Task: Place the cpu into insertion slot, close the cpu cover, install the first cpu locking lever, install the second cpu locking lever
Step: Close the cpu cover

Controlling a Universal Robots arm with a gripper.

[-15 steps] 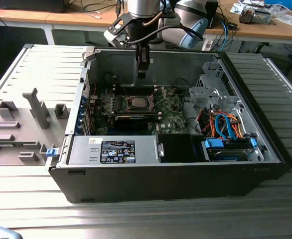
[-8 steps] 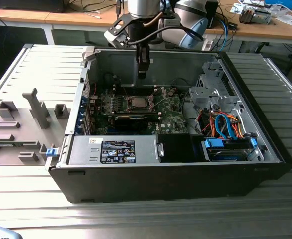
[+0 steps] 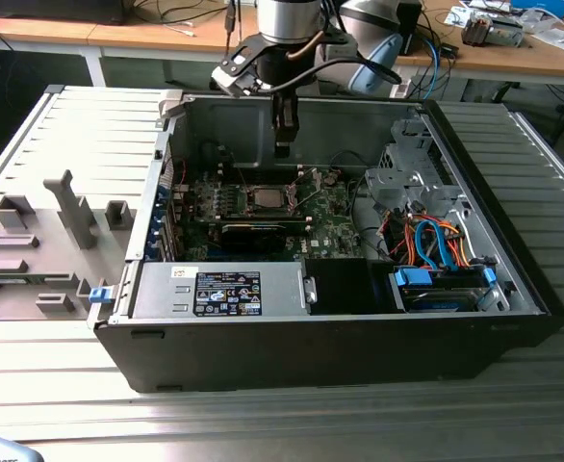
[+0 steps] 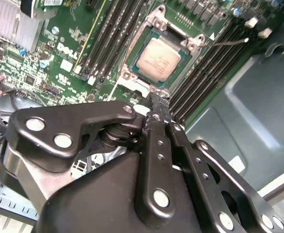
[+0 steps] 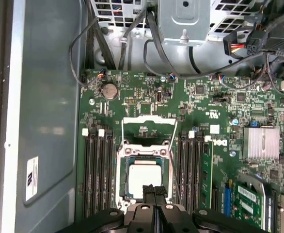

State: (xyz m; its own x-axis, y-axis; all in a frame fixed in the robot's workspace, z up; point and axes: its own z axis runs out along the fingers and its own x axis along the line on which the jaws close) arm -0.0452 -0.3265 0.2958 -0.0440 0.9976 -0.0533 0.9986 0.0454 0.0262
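Observation:
The cpu (image 5: 144, 176) lies flat in the insertion slot (image 5: 122, 167), its silvery top (image 4: 157, 59) facing up on the green board. The cpu cover (image 5: 149, 119) stands swung open beyond the slot, and the board shows through its square window. A thin wire lever (image 4: 227, 42) sticks out from one corner of the slot. My gripper (image 5: 154, 190) hangs a little above the slot's edge with its fingertips pressed together and nothing between them. In the exterior view it (image 3: 283, 144) points straight down over the slot (image 3: 266, 199) inside the open computer case.
Rows of narrow black memory slots (image 5: 96, 170) flank the socket on both sides. A long black card (image 3: 255, 231), a silver power supply (image 3: 219, 291), a drive cage (image 3: 407, 178) and loose cables (image 3: 431, 241) crowd the case. Grey fixtures (image 3: 70, 207) stand at the exterior view's left.

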